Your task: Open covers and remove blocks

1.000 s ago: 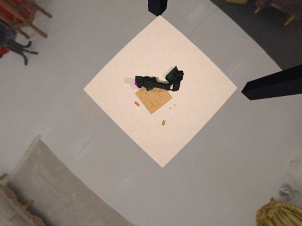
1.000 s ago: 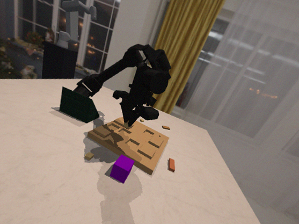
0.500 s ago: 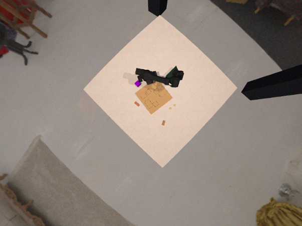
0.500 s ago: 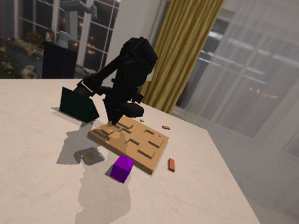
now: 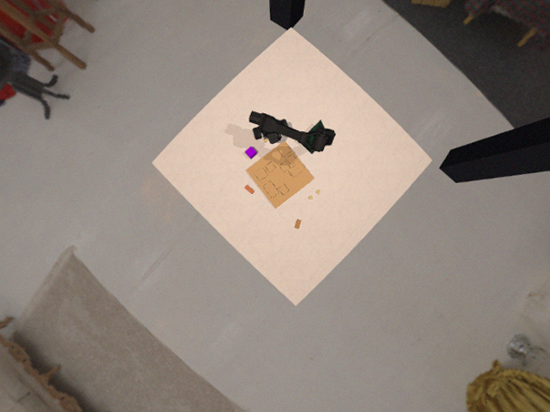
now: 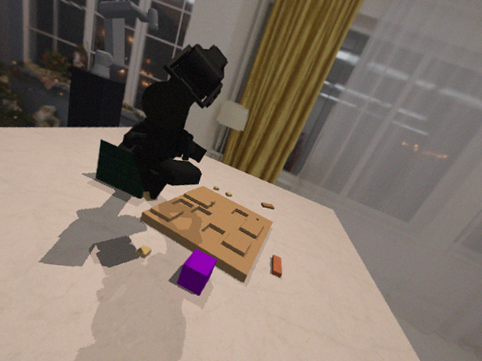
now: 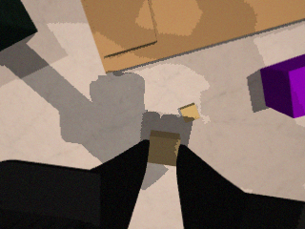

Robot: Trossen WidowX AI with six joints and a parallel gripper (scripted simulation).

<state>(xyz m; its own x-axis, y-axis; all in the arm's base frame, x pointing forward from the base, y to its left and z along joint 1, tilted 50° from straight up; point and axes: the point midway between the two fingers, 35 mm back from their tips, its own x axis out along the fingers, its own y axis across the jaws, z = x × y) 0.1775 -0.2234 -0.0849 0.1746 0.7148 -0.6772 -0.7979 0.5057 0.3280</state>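
Wrist view — gripper (image 7: 159, 154) pinching one tan block (image 7: 163, 147).

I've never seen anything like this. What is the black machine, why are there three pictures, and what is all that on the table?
The black machine is a robot arm with two pinching fingers. One picture looks straight down from high above, one from the side of the table, and one from a camera on the arm's wrist. On the pale table lies a tan wooden puzzle board with square wells. Beside it sit a purple block, an orange block and a few small tan pieces, such as one just ahead of the fingers. The gripper is shut on a tan block, off the board's edge.
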